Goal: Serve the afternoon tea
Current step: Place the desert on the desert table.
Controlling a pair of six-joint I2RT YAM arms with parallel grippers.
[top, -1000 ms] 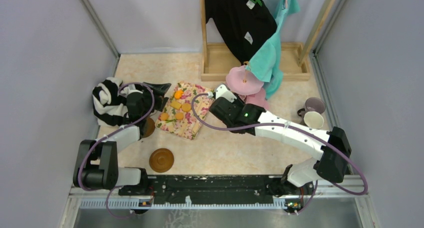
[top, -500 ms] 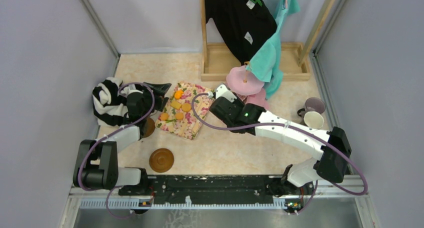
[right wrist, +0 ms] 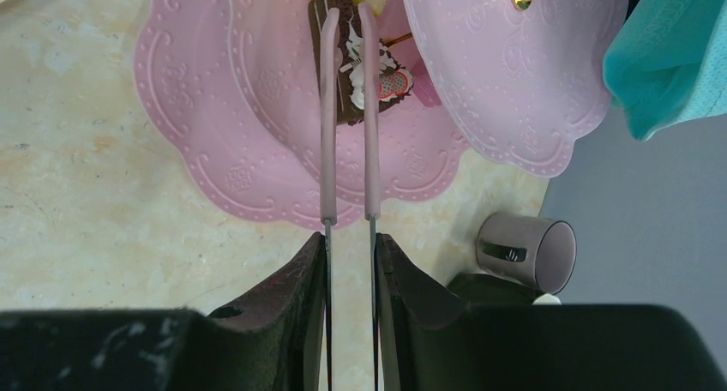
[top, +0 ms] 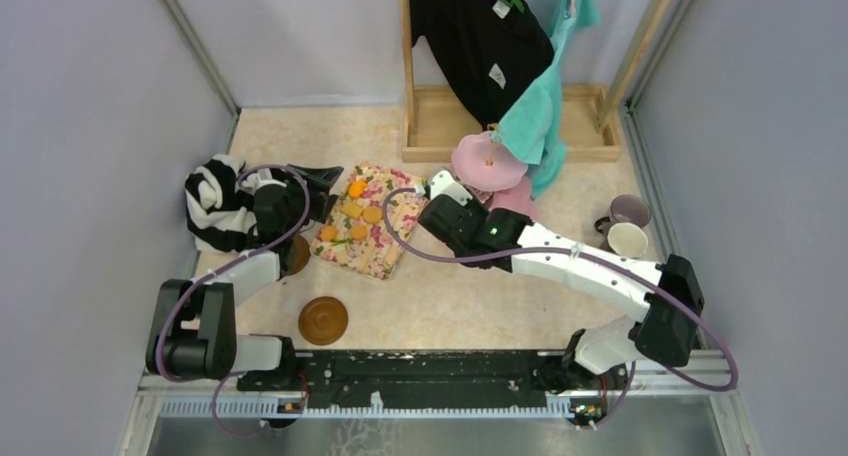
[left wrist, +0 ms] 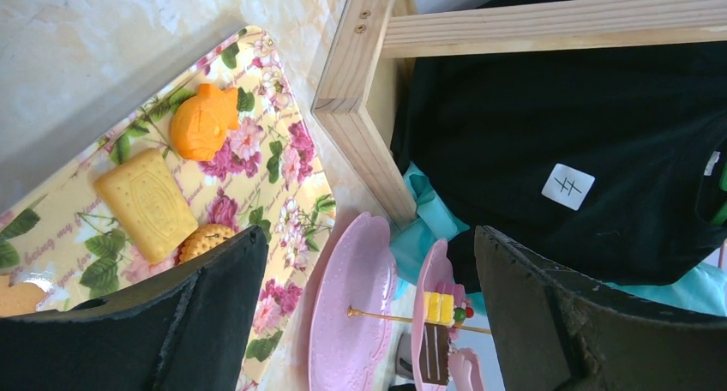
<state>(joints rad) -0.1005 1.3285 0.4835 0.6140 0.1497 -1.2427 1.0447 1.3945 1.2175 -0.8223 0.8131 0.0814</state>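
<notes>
While a brown saucer lies near the arm bases, the left gripper hangs spread wide at the edge of the floral cloth, where an orange fish-shaped pastry and a yellow biscuit rest. Farther on, the right gripper pinches pink-tipped tongs, their tips close together at a chocolate cake slice on the pink three-tier cake stand. The lilac mug and cream mug stand side by side at right.

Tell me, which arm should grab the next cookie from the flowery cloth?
Left. The left gripper hangs open by the pastries on the cloth; the right gripper holds tongs at the pink stand.
</notes>
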